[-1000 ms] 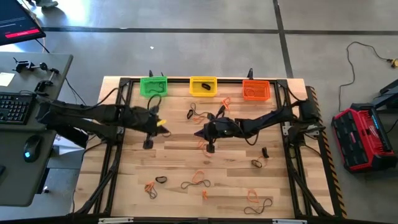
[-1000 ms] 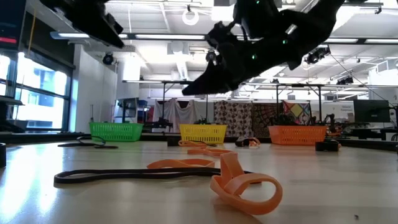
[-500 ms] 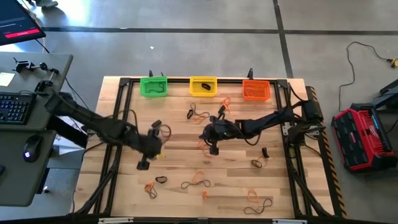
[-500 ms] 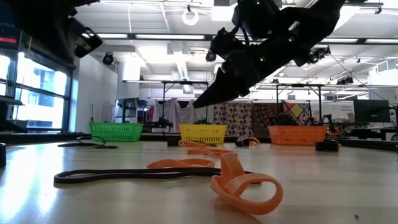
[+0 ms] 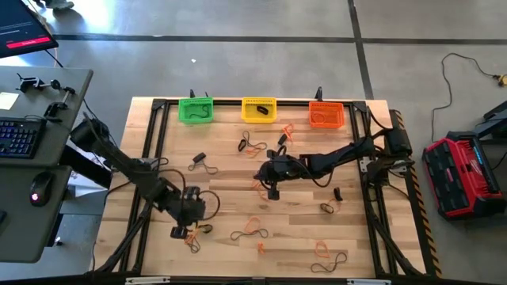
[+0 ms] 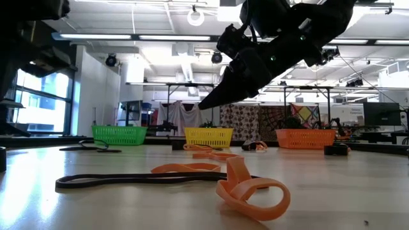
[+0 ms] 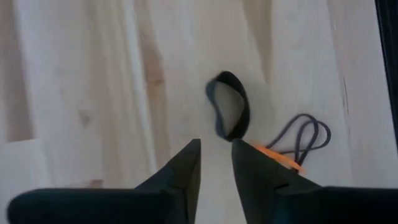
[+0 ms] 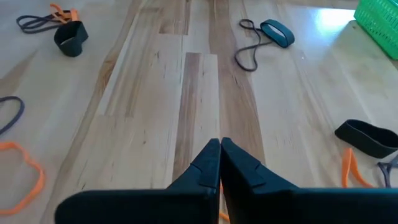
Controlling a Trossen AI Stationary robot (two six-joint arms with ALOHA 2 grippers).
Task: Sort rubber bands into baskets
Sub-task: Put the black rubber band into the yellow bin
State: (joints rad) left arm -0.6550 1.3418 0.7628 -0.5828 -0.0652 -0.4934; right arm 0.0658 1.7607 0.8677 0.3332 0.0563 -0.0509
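Fingers of my left gripper [image 7: 216,163] stand slightly parted, empty, above the near-left boards; a dark rubber band [image 7: 228,113] lies just ahead, its long axis along my reach. My right gripper [image 8: 219,154] waits pressed together at mid-table

Left gripper [image 7: 216,163] fingers [image 7: 185,168] slightly parted above the wooden counter [image 7: 81,74]; a wide black band [image 7: 228,114] lies just beyond the tips; thin dark loop [image 7: 305,138] and orange band [image 7: 278,156] beside it.
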